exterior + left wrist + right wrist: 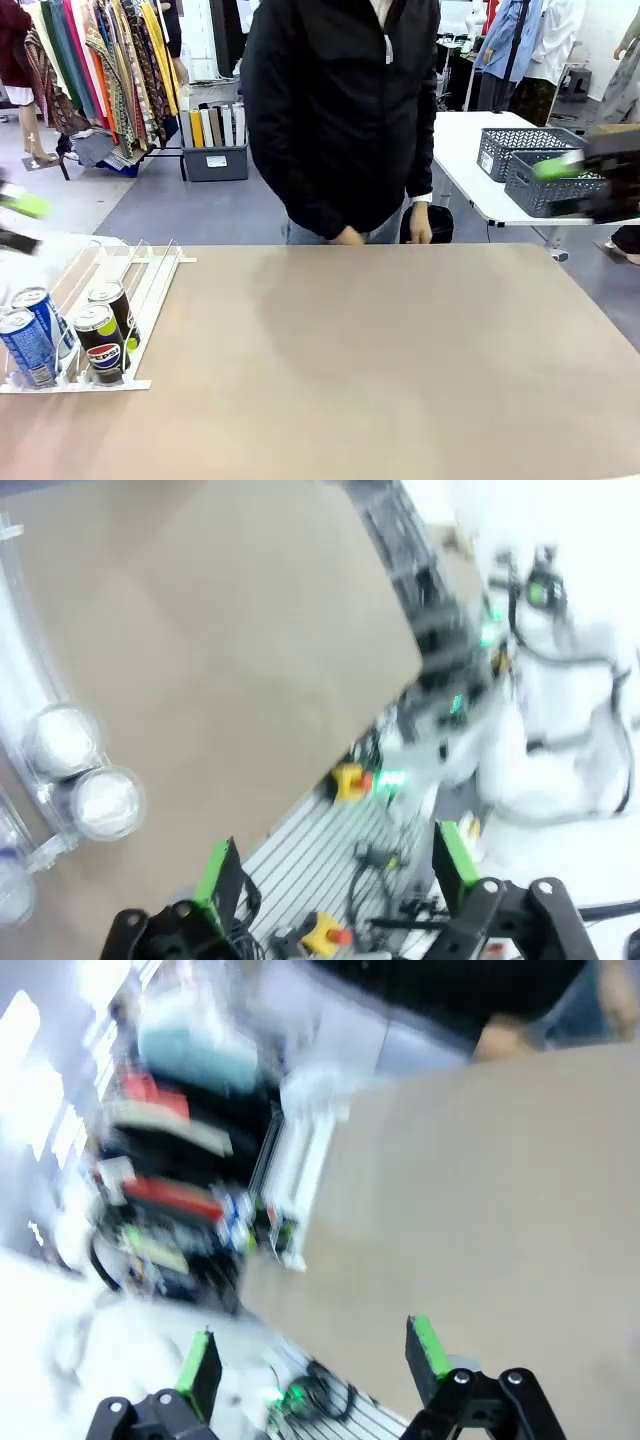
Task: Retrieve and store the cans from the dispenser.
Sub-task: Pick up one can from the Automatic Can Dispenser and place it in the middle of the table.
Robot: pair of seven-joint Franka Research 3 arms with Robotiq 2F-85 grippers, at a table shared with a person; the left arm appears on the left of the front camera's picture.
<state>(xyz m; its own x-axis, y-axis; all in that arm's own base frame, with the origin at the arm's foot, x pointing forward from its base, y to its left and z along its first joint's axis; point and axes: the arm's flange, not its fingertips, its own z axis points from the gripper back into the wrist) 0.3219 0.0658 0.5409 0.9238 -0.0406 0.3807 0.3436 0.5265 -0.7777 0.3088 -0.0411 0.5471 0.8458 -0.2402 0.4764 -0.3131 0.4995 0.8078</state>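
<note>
The left hand (335, 868) and the right hand (312, 1355) both have their fingers apart with nothing between them. The cans (100, 342), two blue and two black, sit bunched at the low front end of the dispenser (152, 275), at eight o'clock on the worktop (380, 360). The paired cans touch, so closing on one could knock its neighbour or drag the light rack. The blur suggests speed, and a fast approach could tip a can.

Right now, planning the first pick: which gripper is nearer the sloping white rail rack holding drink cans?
Left. The left gripper hovers by the far left corner of the sloping white rail rack; the right gripper hangs near the far right corner of the table.
</note>
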